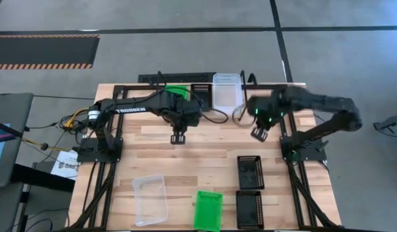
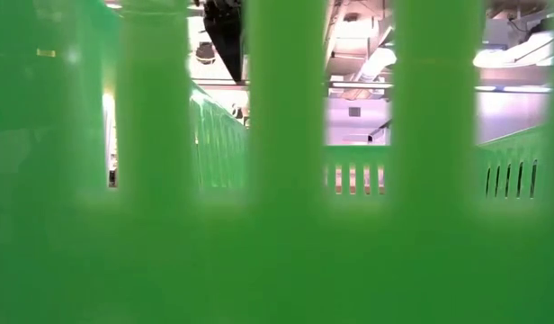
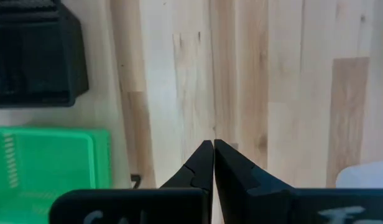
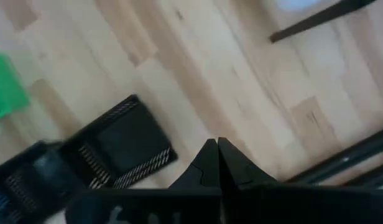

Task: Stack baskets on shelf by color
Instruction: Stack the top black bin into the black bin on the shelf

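1. From table height almost nothing shows: the slatted wall of a green basket (image 2: 277, 225) stands right against the lens, with only slivers of room between its bars
2. The shelf (image 1: 205, 82) at the far edge is half hidden under the left arm; a green basket (image 1: 178, 91), a black one (image 1: 202, 88) and a clear one (image 1: 227, 90) sit there
3. Left gripper (image 1: 178, 138) hangs over bare wood mid-table, fingers pressed together, holding nothing
4. Right gripper (image 1: 258, 133) hangs near the shelf's right end, also pinched closed and empty
5. Near edge: clear basket (image 1: 150, 198), green basket (image 1: 209, 209), two black baskets (image 1: 250, 171) (image 1: 249, 209), with open board between them and the arms
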`<state>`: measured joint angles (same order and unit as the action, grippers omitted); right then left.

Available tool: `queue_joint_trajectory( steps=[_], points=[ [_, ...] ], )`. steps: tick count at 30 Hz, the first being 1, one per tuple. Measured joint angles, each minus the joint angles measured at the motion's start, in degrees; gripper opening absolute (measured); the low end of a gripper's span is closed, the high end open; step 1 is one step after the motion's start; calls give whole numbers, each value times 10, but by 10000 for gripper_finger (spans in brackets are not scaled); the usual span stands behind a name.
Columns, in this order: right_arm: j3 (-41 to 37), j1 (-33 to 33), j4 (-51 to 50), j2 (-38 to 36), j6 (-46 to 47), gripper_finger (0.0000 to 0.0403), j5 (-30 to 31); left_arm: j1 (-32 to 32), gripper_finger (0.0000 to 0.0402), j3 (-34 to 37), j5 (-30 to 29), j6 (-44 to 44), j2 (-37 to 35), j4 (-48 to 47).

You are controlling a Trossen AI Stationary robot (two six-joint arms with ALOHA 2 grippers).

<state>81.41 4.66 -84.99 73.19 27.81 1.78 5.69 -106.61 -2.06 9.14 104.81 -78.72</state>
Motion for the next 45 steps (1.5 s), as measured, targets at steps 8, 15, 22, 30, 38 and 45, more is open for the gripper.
queue_joint_trajectory(
  steps=[8, 15, 22, 30, 38, 45],
  points=[
    [-169, -108, 138, 5, 140, 26, -3, 18, 0, 0, 2, 39, 0, 0],
    [-178, -122, 178, 84, 97, 16, -62, 20, 0, 0, 2, 36, 0, 1],
    [-178, -145, 193, 131, 52, 35, -65, 20, 0, 0, 3, 6, 0, 0],
    [-180, -167, 191, 191, -17, 141, -65, 20, 0, 0, 4, -25, 0, 1],
    [-232, -174, 218, 210, -65, 194, -64, 19, 0, 0, 18, -42, 0, 1],
    [-222, -169, 202, 202, -60, 189, -65, 19, 0, 0, 18, -43, 0, 1]
  ],
)
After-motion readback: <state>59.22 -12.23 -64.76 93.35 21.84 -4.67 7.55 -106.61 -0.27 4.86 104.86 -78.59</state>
